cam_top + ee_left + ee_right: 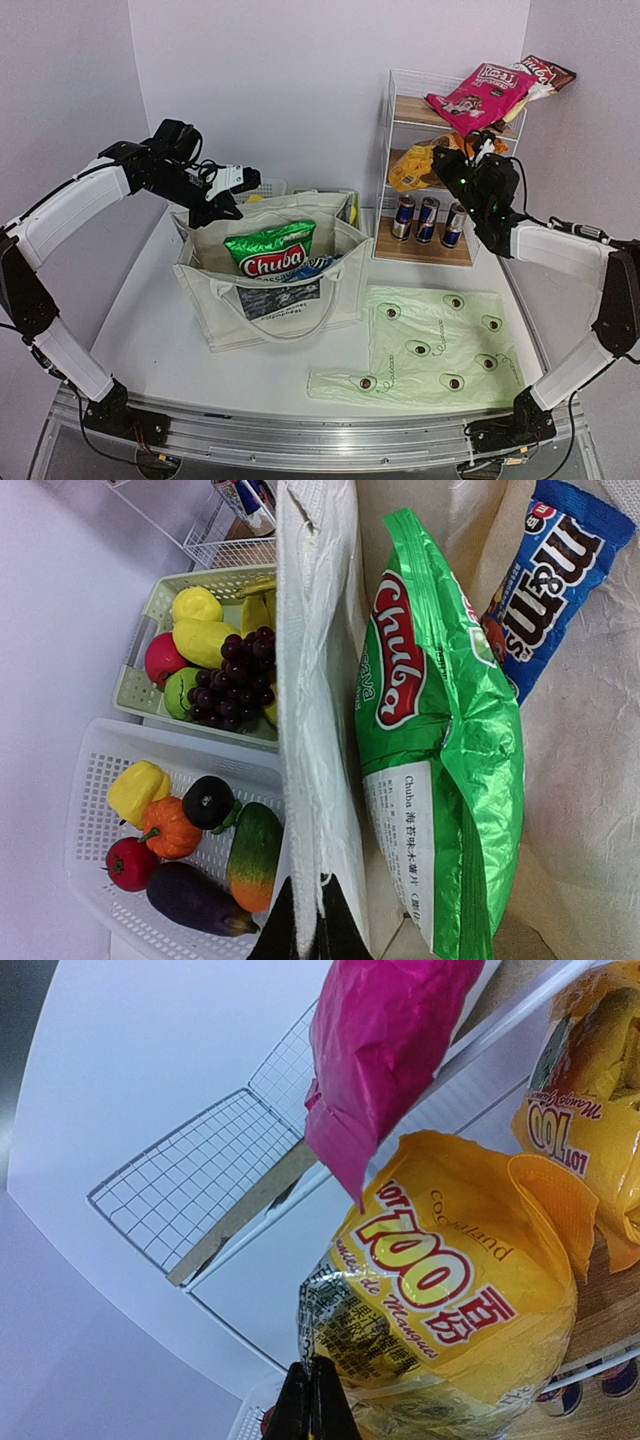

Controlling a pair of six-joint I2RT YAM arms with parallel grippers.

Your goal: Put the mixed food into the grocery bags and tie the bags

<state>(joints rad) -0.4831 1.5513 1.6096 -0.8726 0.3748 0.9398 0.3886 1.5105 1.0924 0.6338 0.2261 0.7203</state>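
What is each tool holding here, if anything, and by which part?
Left tool is shut on the canvas tote at its upper rim. Right tool is shut on the yellow snack packet, pinching its crimped edge.

Likely a robotics lab: plain lilac backdrop walls (300, 80), aluminium mounting rail (300, 432), a staged wire shelf (408, 108).
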